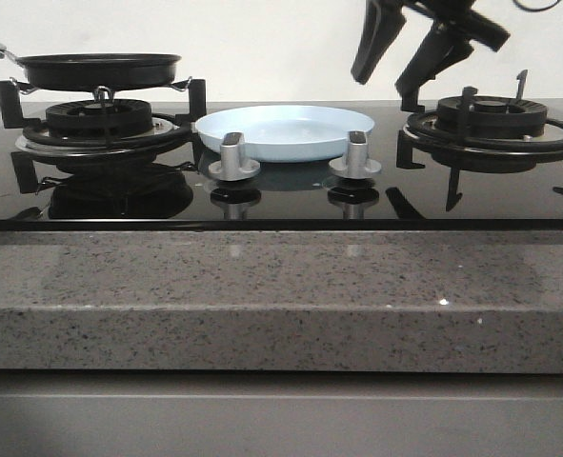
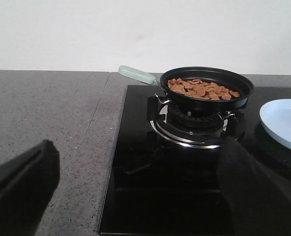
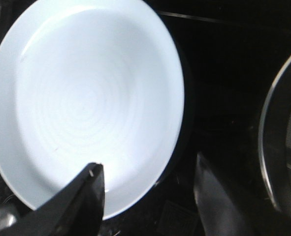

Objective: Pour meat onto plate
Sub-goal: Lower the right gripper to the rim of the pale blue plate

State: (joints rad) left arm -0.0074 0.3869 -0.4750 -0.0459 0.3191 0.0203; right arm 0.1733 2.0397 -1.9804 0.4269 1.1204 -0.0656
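Observation:
The meat [image 2: 202, 89] lies as a loose pile of light-brown pieces in a black frying pan [image 2: 207, 83] with a pale green handle [image 2: 137, 74]. The pan [image 1: 98, 69] sits on the left burner. The pale blue plate [image 1: 286, 131] rests empty on the glass hob between the two burners; it also shows in the wrist views [image 2: 285, 123] [image 3: 86, 103]. My left gripper [image 2: 140, 196] is open, well short of the pan, over the hob's left edge. My right gripper [image 1: 384, 84] [image 3: 147, 172] hangs open above the plate's right rim, holding nothing.
Two grey knobs [image 1: 233, 157] [image 1: 354, 155] stand in front of the plate. The right burner [image 1: 491, 124] with its black grate is bare. A speckled grey stone counter [image 1: 281, 295] runs along the front and to the left of the hob [image 2: 47, 123].

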